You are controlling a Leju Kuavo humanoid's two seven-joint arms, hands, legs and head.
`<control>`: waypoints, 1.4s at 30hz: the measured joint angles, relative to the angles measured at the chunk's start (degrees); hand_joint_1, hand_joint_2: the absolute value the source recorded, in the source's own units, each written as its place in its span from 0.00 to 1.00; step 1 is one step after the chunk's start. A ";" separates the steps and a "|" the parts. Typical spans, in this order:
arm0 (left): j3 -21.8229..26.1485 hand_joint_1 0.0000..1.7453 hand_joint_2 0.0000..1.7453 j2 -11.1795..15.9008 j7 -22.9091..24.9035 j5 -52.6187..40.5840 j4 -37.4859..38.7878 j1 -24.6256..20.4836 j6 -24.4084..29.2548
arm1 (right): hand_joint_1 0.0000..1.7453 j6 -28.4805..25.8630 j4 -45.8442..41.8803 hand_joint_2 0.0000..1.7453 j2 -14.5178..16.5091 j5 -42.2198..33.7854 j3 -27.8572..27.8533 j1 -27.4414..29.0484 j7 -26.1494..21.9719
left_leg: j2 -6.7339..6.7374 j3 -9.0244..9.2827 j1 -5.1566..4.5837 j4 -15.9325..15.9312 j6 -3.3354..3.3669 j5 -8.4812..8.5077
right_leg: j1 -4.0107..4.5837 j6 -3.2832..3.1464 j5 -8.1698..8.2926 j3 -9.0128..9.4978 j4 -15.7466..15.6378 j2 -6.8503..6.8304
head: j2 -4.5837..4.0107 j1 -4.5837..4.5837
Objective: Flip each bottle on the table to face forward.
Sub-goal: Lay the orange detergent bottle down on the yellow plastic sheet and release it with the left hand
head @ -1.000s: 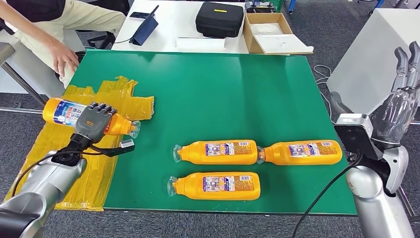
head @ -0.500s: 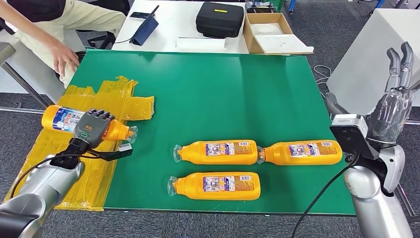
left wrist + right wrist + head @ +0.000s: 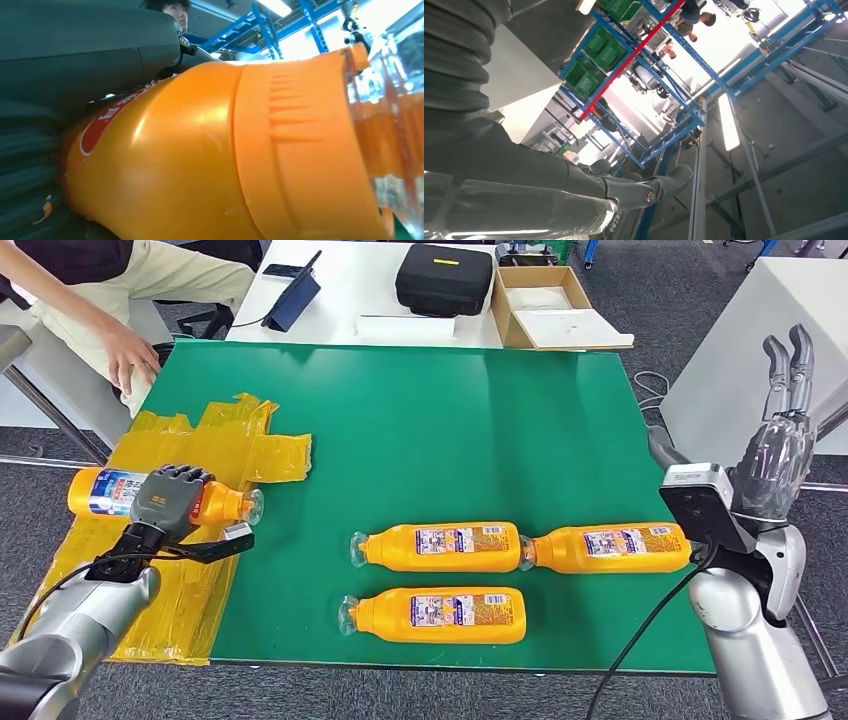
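A: Where is the held bottle (image 3: 100, 492)?
B: At the desk's (image 3: 450, 430) left edge; the left hand's (image 3: 165, 502) fingers wrap its middle.
A: Handling?
B: Likely smooth, slippery plastic; mid-body grip suits. The right hand (image 3: 775, 465) stays raised, fingers spread.
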 joint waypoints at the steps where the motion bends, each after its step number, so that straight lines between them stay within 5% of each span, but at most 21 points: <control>1: 0.25 0.30 1.00 0.01 -0.04 0.13 0.00 0.09 -0.01 | 0.00 -0.01 0.12 1.00 0.04 -0.01 0.10 -0.11 -0.01 | 0.00 0.00 0.00 0.00 0.00 0.00 | 0.00 0.00 0.00 0.00 0.00 0.00 | 0.00 0.00; 2: 0.46 0.07 1.00 0.01 -0.07 0.21 0.00 0.15 -0.01 | 0.00 -0.02 0.22 1.00 0.08 0.00 0.22 -0.22 -0.01 | 0.00 0.00 0.00 0.00 0.00 0.00 | 0.00 0.00 0.00 0.00 0.00 0.00 | 0.00 0.00; 3: 0.61 0.00 1.00 0.01 -0.02 0.14 0.00 0.19 -0.02 | 0.00 -0.04 0.32 1.00 0.13 0.03 0.34 -0.32 0.00 | 0.00 0.00 0.00 0.00 0.00 0.00 | 0.00 0.00 0.00 0.00 0.00 0.00 | 0.00 0.01; 24: 0.70 0.00 1.00 -0.71 1.11 -1.87 0.02 0.21 -1.98 | 0.00 0.96 0.73 1.00 0.64 4.45 1.18 -1.79 3.41 | 0.01 0.02 0.00 0.00 0.01 0.01 | 0.00 0.00 0.01 0.00 0.00 0.01 | 0.00 0.00; 28: 1.06 0.00 1.00 -1.51 -0.78 0.47 -0.10 0.22 -0.44 | 0.00 6.33 0.91 1.00 0.06 8.77 1.24 -2.82 7.48 | 0.01 0.02 -0.01 0.00 0.02 0.02 | -0.01 0.01 0.02 0.00 0.00 0.00 | 0.00 -0.01; 36: 3.89 0.00 1.00 -5.97 -9.28 13.09 -6.06 0.73 1.24 | 0.00 25.87 5.54 1.00 -3.88 9.32 3.18 -11.01 11.64 | -0.02 0.00 -0.08 0.02 0.09 0.07 | -0.06 0.08 0.08 0.01 -0.01 -0.01 | 0.00 -0.01; 42: 4.18 0.00 1.00 -8.57 -10.44 17.57 -12.68 1.62 -0.88 | 0.00 29.98 8.21 1.00 -6.14 7.75 4.94 -16.23 12.33 | -0.02 -0.02 -0.09 0.02 0.11 0.08 | -0.06 0.10 0.09 0.01 0.00 -0.03 | 0.00 -0.02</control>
